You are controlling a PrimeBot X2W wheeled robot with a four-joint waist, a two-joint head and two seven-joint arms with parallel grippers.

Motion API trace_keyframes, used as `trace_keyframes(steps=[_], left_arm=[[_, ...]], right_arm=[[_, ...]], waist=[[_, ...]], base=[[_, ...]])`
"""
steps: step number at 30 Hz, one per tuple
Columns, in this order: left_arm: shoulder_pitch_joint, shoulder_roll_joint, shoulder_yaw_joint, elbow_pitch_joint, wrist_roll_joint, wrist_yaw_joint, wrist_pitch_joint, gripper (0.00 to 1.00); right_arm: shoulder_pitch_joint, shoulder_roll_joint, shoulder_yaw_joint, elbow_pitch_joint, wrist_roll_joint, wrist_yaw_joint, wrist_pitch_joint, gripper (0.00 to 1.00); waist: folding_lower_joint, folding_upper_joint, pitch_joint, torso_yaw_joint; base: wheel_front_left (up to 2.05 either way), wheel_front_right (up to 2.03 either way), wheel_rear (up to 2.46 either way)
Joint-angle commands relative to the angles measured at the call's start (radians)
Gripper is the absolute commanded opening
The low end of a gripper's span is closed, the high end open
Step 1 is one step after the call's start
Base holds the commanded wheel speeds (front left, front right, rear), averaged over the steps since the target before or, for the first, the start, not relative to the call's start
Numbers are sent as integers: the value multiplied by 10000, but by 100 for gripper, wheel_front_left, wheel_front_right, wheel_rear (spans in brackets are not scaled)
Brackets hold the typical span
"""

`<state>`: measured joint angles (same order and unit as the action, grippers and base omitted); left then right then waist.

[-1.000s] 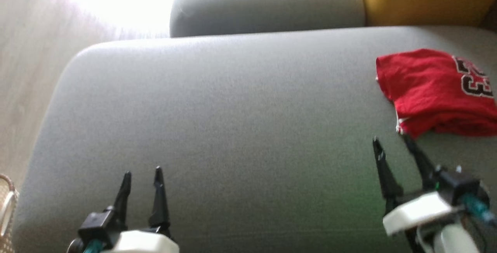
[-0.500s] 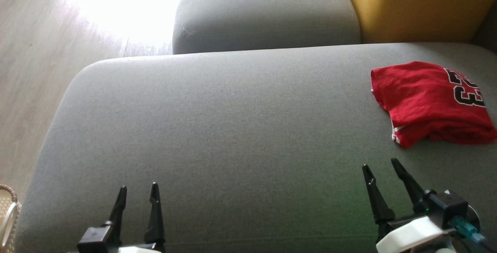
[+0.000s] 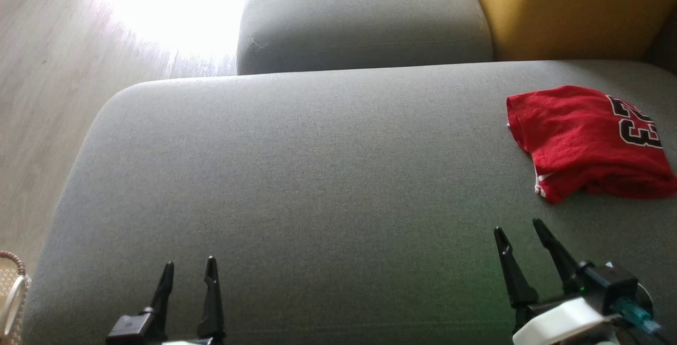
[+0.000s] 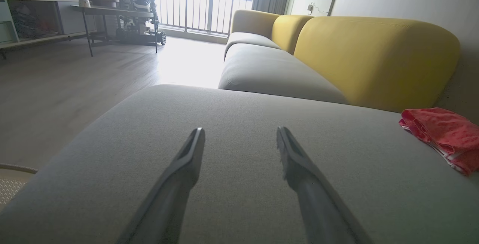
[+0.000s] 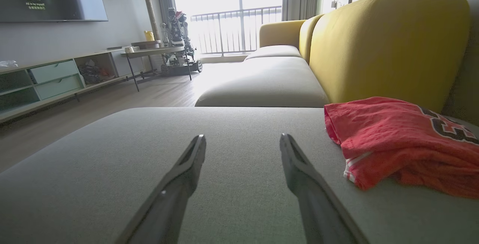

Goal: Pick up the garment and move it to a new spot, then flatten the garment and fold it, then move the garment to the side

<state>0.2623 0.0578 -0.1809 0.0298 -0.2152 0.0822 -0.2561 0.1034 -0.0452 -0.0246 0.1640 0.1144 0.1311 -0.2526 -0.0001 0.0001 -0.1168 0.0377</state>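
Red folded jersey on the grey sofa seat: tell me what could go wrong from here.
1. The open right pincer hovers close to the near corner of the red folded jersey. A forward drift might snag that corner and undo the fold.
2. The jersey's layers look loose and bulging along the near edge, so they may slump open on the soft grey sofa seat.

Left gripper point(image 3: 189, 271), right gripper point(image 3: 518, 231): jaws apart.

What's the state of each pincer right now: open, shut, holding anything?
Left pincer: open, holding nothing, above the grey cushion.
Right pincer: open, holding nothing, just short of the red garment.
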Motion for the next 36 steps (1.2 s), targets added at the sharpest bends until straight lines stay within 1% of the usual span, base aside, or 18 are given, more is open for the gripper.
trace_keyframes(steps=[1, 6, 7, 12, 21, 36], left_arm=[[-414, -75, 295, -290, -42, 18, -57, 100], [-426, -75, 304, -219, -60, -5, -57, 100], [2, -2, -9, 105, -4, -4, 1, 0], [233, -2, -27, 908, -64, -7, 16, 0], [1, 52, 87, 956, -1021, -129, 187, 0], [-524, 138, 335, 1170, -2916, -417, 558, 0]], right_arm=[[-178, -51, 239, -258, 29, -4, -91, 100], [-152, -51, 252, -228, 16, -4, -91, 100], [136, 8, 2, 101, 4, 0, 2, 0], [347, 44, 0, 944, 64, 0, 82, 0], [183, 38, -64, 942, 1016, 0, 319, 0], [-123, 25, -170, 913, 2931, -1, 769, 0]], waist=[[1, -1, -10, 6], [1, -1, -27, 41], [1, -1, -28, 40], [1, -1, -23, 40], [1, -1, 56, 12], [1, -1, 212, -41]], base=[[0, 0, 0], [0, 0, 0], [0, 0, 0], [0, 0, 0], [0, 0, 0], [0, 0, 0]])
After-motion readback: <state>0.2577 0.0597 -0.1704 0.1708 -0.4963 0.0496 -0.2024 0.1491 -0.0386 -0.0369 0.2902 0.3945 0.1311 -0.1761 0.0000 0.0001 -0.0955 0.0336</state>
